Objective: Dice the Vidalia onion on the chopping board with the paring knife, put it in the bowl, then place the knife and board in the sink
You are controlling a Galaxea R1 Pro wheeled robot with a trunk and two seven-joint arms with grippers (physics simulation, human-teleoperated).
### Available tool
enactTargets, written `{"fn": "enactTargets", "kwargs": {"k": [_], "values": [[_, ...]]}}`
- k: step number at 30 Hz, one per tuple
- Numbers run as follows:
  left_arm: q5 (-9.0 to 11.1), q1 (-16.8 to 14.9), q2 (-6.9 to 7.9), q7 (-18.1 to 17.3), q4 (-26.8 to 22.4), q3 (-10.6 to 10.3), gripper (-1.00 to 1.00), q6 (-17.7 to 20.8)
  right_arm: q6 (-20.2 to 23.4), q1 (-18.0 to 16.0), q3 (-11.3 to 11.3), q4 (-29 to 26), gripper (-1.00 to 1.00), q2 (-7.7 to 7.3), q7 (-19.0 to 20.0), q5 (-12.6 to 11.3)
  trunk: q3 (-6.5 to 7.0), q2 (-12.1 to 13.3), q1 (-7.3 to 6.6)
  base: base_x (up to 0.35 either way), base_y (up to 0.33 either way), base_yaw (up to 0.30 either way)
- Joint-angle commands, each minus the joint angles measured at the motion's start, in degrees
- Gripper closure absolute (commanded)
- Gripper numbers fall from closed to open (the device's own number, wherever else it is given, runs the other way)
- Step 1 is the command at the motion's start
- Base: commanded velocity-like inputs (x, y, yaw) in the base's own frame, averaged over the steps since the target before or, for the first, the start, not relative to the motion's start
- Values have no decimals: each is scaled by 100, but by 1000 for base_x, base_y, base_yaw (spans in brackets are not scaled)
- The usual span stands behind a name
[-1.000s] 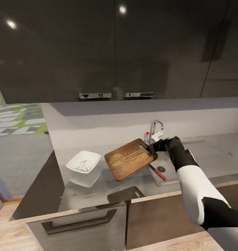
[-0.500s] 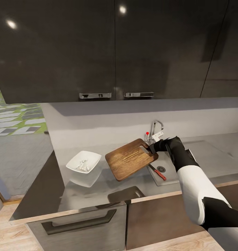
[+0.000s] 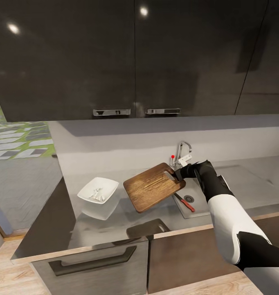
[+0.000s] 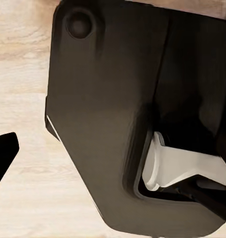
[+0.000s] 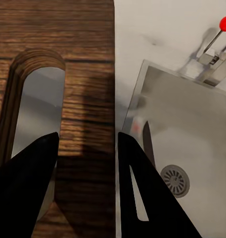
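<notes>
Now | bowl (image 3: pixel 98 191): white, on worktop (image 3: pixel 90 233), pale bits inside | chopping board (image 3: pixel 153 187): lifted, tilted, between bowl and sink (image 3: pixel 199 209); stiff wood, likely weighty, levering from handle-slot end | paring knife (image 3: pixel 184 202): lying in sink | right tool (image 3: pixel 178 174): clamped on board by slot | left tool: cannot tell

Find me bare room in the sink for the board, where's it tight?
The sink basin is bare around the drain and toward its right wall. The paring knife crowds its left side. The drainboard to the right is bare. The right end effector holds the chopping board at its slot end.
</notes>
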Motion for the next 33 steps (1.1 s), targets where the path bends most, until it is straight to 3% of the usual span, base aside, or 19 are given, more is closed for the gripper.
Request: {"fn": "enactTargets", "kwargs": {"k": [1,3,8,18,23,33], "values": [[37,-5,-4,13,16,-48,-100,-131,11,-4,-32,-7,100,8,46,47,-9,-9,3,0,0,0],[40,-2,17,31,9,-42,-100,-227,11,-2,-34,-6,100,4,46,47,-9,-9,3,0,0,0],[69,0,238,49,0,-39,-100,-292,11,0,-30,-2,100,0,46,47,-9,-9,3,0,0,0],[381,0,503,218,8,-38,-100,-300,11,-3,-31,2,100,8,45,40,-9,-9,3,0,0,0],[535,0,443,616,9,-46,-100,-368,14,-4,-30,2,100,8,39,38,-9,-9,3,0,0,0],[543,0,337,616,12,-41,-100,-370,41,-3,-31,21,100,20,-178,15,-9,-9,3,0,0,0]]}}
